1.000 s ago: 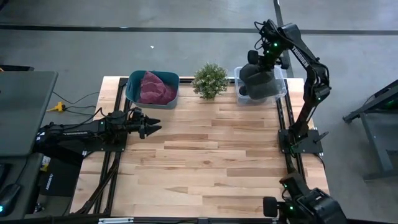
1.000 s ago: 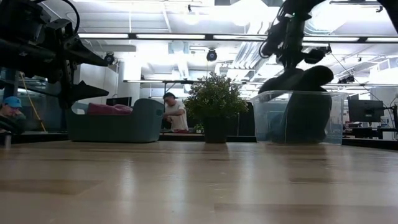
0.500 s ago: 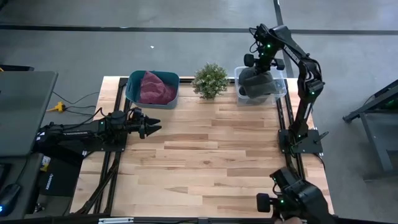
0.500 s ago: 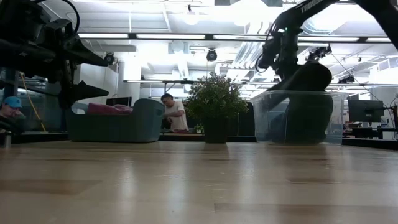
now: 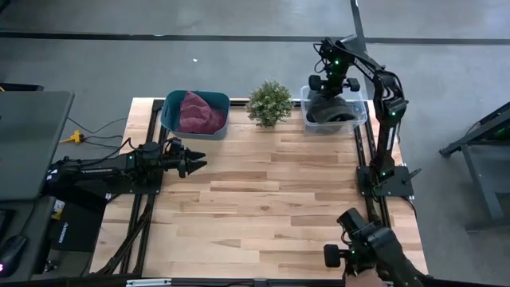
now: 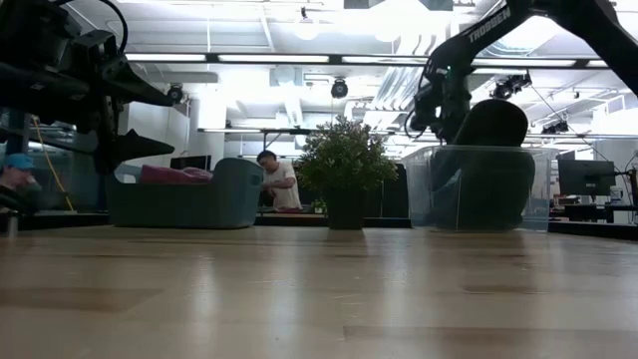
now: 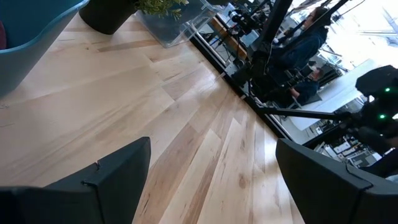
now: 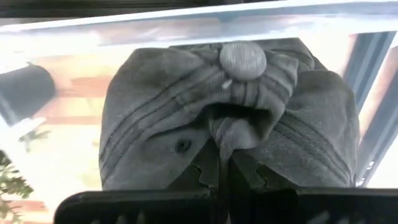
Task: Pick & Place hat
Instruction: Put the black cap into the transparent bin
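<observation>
A dark grey cap [image 8: 230, 118] with a button on its crown [image 8: 242, 60] hangs from my right gripper [image 8: 221, 177], which is shut on it. In the high view the cap [image 5: 331, 110] sits within the clear bin [image 5: 360, 118] at the table's far right. The low view shows the cap's top [image 6: 490, 122] above the bin's rim and its lower part behind the clear wall [image 6: 439, 189]. My left gripper [image 5: 196, 159] is open and waits over the table's left side, its fingers spread wide [image 7: 211, 180]. My right gripper pinches a bunched fold of the cap's crown cloth [image 8: 225, 144], just below the button, between its two fingers. The fingers come from above, slanting down into the bin. The cap hangs below them, inside the clear bin; whether it rests on the bin's floor I cannot tell.
A teal bin [image 5: 169, 118] holding maroon cloth [image 5: 198, 113] stands at the far left. A small potted plant [image 5: 268, 102] stands between the two bins. Bare wooden tabletop [image 5: 271, 199] spreads across the middle and near side. People show in the room beyond the table [image 6: 279, 184].
My right gripper has moved down, carrying the cap from above the clear bin down into it. The gripper has stayed shut on the cap.
</observation>
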You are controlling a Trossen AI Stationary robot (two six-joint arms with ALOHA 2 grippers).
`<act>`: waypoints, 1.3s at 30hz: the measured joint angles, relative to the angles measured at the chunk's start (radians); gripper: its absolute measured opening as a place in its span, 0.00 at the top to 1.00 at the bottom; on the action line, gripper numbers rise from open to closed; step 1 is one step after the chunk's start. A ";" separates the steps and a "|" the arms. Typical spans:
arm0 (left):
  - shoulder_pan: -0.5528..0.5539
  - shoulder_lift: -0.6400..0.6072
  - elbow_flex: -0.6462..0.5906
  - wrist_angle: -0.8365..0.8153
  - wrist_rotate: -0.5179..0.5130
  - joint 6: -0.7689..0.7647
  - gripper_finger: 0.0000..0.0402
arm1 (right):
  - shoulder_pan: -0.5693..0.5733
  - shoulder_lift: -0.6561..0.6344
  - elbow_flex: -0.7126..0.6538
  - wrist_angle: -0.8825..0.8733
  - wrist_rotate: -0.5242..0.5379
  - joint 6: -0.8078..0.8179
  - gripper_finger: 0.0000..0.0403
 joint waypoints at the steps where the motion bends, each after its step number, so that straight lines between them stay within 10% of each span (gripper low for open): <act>1: 0.000 0.000 0.000 0.000 0.000 0.000 0.16 | 0.000 0.006 0.000 0.000 0.003 -0.007 1.00; 18: 0.000 0.000 0.000 0.000 0.000 0.000 0.16 | 0.002 0.023 0.000 0.001 0.117 -0.063 0.98; 31: 0.000 0.000 0.000 0.000 0.000 0.000 0.16 | 0.020 -0.003 0.000 0.002 0.072 -0.100 0.58; 39: 0.000 0.000 0.000 0.000 0.000 0.000 0.16 | 0.019 -0.119 0.000 0.006 0.075 -0.157 0.52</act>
